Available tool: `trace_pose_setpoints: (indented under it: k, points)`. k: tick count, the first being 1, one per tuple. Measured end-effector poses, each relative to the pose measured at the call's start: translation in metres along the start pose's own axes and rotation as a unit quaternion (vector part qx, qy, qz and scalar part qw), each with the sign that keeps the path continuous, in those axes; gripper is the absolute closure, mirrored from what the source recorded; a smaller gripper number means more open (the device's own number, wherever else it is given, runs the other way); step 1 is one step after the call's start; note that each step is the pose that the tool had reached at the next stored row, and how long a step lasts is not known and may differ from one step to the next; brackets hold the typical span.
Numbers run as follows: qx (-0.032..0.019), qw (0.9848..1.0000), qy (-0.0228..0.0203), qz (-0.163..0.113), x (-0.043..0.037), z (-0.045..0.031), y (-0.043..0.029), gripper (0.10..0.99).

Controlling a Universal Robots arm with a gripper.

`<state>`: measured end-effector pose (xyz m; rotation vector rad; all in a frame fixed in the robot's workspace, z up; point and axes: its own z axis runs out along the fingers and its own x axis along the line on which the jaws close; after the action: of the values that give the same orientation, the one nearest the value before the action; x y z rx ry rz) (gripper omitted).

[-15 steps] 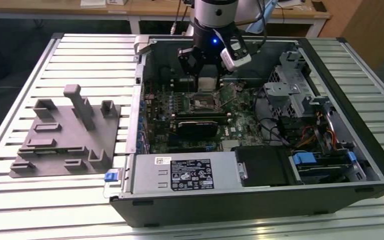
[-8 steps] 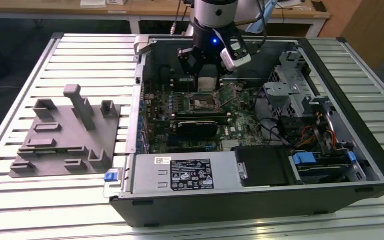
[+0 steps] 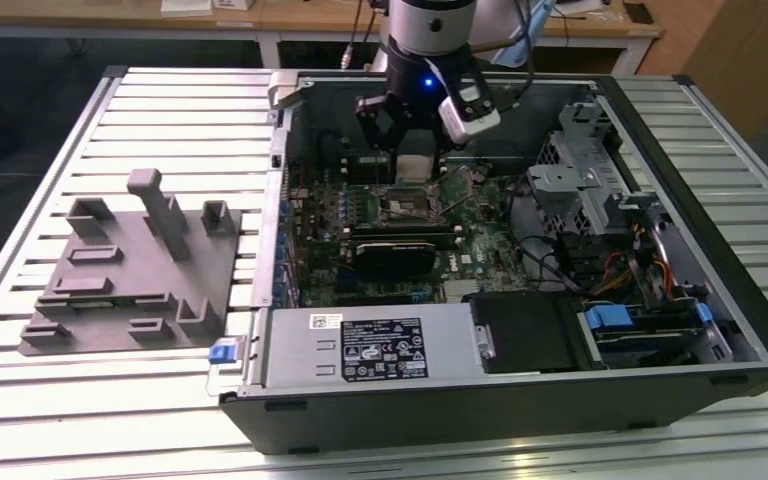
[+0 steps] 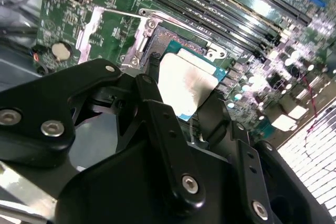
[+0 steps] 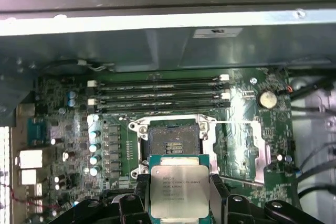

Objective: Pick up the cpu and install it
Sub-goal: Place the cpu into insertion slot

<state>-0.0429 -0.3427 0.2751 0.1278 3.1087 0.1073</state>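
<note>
My gripper (image 3: pixel 414 150) hangs inside the open computer case, shut on the cpu (image 3: pixel 415 163), a flat square chip with a silvery top. In the first wrist view the cpu (image 5: pixel 178 190) sits between two black fingers (image 5: pixel 143 199), just short of the open socket (image 5: pixel 175 141) on the green motherboard. Its load plate (image 5: pixel 239 150) is swung open to one side. In the second wrist view the cpu (image 4: pixel 186 83) is clamped by its edges, above the socket frame (image 4: pixel 144 40). The socket (image 3: pixel 404 205) lies just below the gripper in the exterior view.
A grey blocky fixture plate (image 3: pixel 131 270) lies on the slatted table at the exterior view's left. Inside the case are a black card (image 3: pixel 391 250), a power supply (image 3: pixel 357 345), a drive cage (image 3: pixel 598 185) and cables. Memory slots (image 5: pixel 157 92) run beyond the socket.
</note>
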Motion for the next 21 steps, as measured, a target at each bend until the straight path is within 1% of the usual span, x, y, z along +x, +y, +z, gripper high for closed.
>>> trace_pose_setpoints:
  k: [3, 5, 8, 11, 14, 16, 18, 21]
  points:
    - [0.0007, 0.9996, -0.0019, 0.027, 0.0000, 0.0000, 0.0000, 0.549]
    - [0.0012, 0.9990, -0.0032, 0.046, 0.0000, 0.0000, 0.0000, 0.549]
    - [0.0019, 0.9974, -0.0051, 0.073, 0.0000, 0.0001, 0.0000, 0.549]
    - [0.0026, 0.9950, -0.0069, 0.099, 0.0000, 0.0001, 0.0000, 0.549]
    - [0.0033, 0.9919, -0.0088, 0.127, 0.0000, 0.0001, 0.0000, 0.549]
    - [0.0038, 0.9894, -0.0101, 0.145, 0.0000, 0.0002, 0.0000, 0.549]
    - [0.0042, 0.9866, -0.0113, 0.163, 0.0000, 0.0002, 0.0000, 0.549]
    - [0.0049, 0.9818, -0.0133, 0.189, 0.0000, 0.0003, 0.0000, 0.549]
